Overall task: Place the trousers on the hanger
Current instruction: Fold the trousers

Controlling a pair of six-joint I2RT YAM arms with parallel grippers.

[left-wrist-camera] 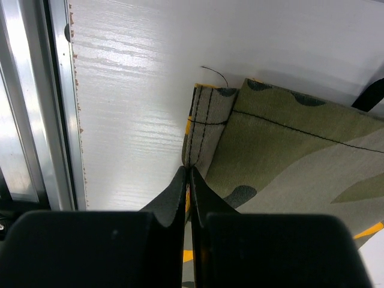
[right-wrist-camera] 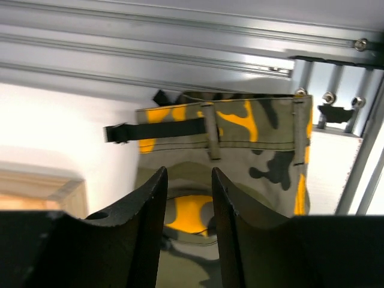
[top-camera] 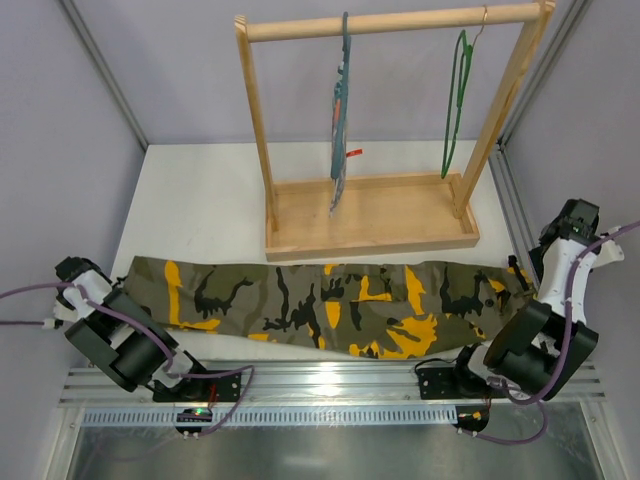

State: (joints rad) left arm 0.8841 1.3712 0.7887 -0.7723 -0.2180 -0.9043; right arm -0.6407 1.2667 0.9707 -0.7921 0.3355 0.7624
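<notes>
Trousers [top-camera: 330, 305] lie stretched flat across the near side of the white table [top-camera: 200, 200], reaching from my left arm to my right arm. The waistband is to the right and the leg hems are to the left. They are camouflage, olive and black with orange-yellow patches. They sit just in front of the wooden rack [top-camera: 370, 215], well apart from the things hanging on it.

The rack stands at the middle of the table on a tray-like base, its two uprights carrying a round rail [top-camera: 400, 22]. Left of the rail's middle hangs a striped cloth [top-camera: 340, 120] in teal, grey and orange, seen edge-on. Close to the right upright hangs the hanger [top-camera: 455, 100], thin green wire with its slim hook [top-camera: 483, 18] over the rail.

My left fingers [left-wrist-camera: 174, 192] are at the left end of the trousers, pressed together. Their tips are closed on the stitched hem corner of a leg, and a sliver of yellow fabric shows between them. My right fingers [right-wrist-camera: 153, 198] stand a little apart and hold nothing. They hang over the cloth at the right end, with the waistband [right-wrist-camera: 240, 129] just beyond their tips. A black strap [right-wrist-camera: 159, 129] sticks out sideways from the waistband, past its belt loops. A loose black thread [left-wrist-camera: 216, 73] curls off the hem onto the table.
</notes>
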